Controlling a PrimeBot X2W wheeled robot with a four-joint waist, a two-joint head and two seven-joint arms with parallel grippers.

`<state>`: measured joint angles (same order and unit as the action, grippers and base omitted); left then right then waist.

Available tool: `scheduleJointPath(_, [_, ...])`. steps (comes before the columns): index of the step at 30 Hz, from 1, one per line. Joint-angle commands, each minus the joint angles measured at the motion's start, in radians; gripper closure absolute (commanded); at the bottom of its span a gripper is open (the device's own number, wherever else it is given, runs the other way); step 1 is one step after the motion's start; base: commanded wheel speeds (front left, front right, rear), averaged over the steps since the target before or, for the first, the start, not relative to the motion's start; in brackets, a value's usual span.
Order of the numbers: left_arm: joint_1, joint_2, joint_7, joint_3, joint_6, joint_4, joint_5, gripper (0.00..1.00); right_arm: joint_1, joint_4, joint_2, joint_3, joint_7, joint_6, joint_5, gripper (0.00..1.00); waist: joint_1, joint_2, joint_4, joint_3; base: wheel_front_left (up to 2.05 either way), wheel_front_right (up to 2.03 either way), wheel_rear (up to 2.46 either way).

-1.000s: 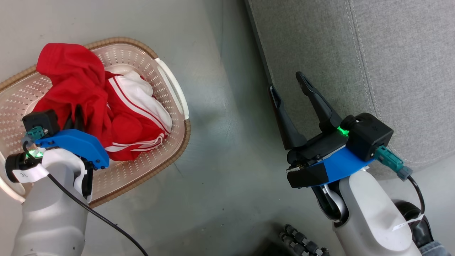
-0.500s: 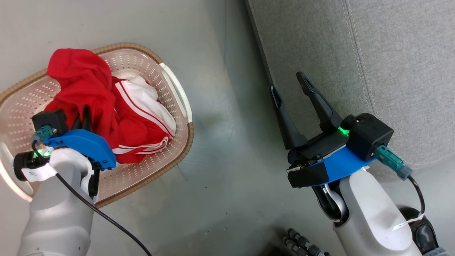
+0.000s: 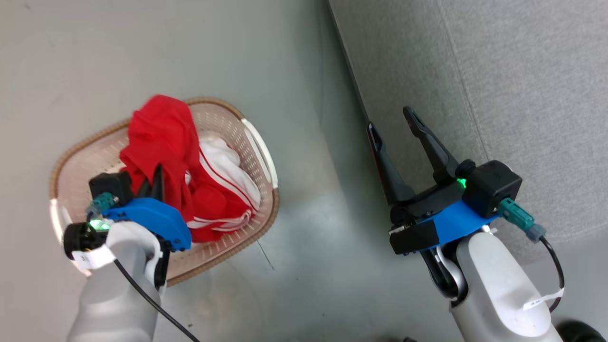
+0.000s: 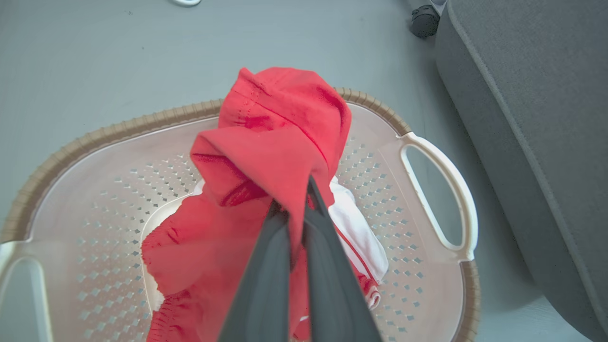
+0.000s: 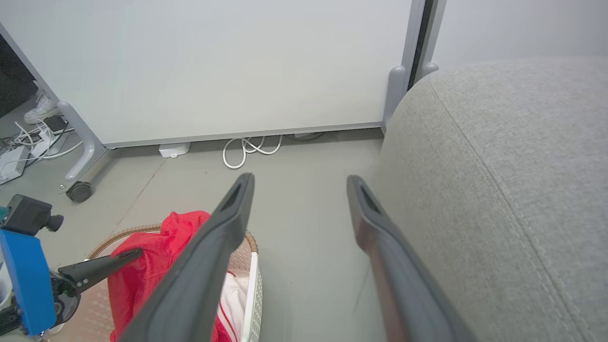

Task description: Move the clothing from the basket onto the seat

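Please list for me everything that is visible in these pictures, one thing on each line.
plain red garment: one, red, raised above the basket, in the left gripper
striped garment: one, red and white, lying in the basket
basket: one, cream with brown rim, on the floor
seat: one, grey, to the right of the basket
floor: grey, under everything
panel: one, white, on castors, behind the basket
cables: white, coiled on the floor below the panel
left gripper: one, dark, shut on the plain red garment
right gripper: one, dark, open, at the seat's edge

Grey-white forearms, blue wrist plates, black claw fingers, green lights.
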<state>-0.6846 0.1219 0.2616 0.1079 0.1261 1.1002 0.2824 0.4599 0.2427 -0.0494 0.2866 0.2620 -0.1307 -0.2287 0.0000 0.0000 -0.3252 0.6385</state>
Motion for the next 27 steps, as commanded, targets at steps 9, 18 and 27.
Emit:
scheduleJointPath(9, [0.105, -0.047, 0.005, 0.127, 0.005, -0.095, 0.049, 1.0, -0.077, 0.061, -0.002, -0.018, 0.004, 0.0, 0.031, 0.0, 0.0, 0.0, 0.082, -0.246, 0.0, 0.0, 0.0])
scheduleJointPath(18, [0.156, -0.06, 0.005, 0.316, 0.005, -0.196, 0.152, 1.0, -0.168, 0.124, -0.002, -0.02, 0.004, 0.0, 0.051, 0.0, 0.0, 0.0, 0.139, -0.44, 0.0, 0.0, 0.0])
scheduleJointPath(27, [0.11, -0.067, 0.005, 0.482, 0.005, -0.25, 0.259, 1.0, -0.228, 0.148, -0.002, -0.007, -0.011, 0.0, 0.053, 0.0, 0.0, 0.0, 0.174, -0.565, 0.0, 0.0, 0.0])
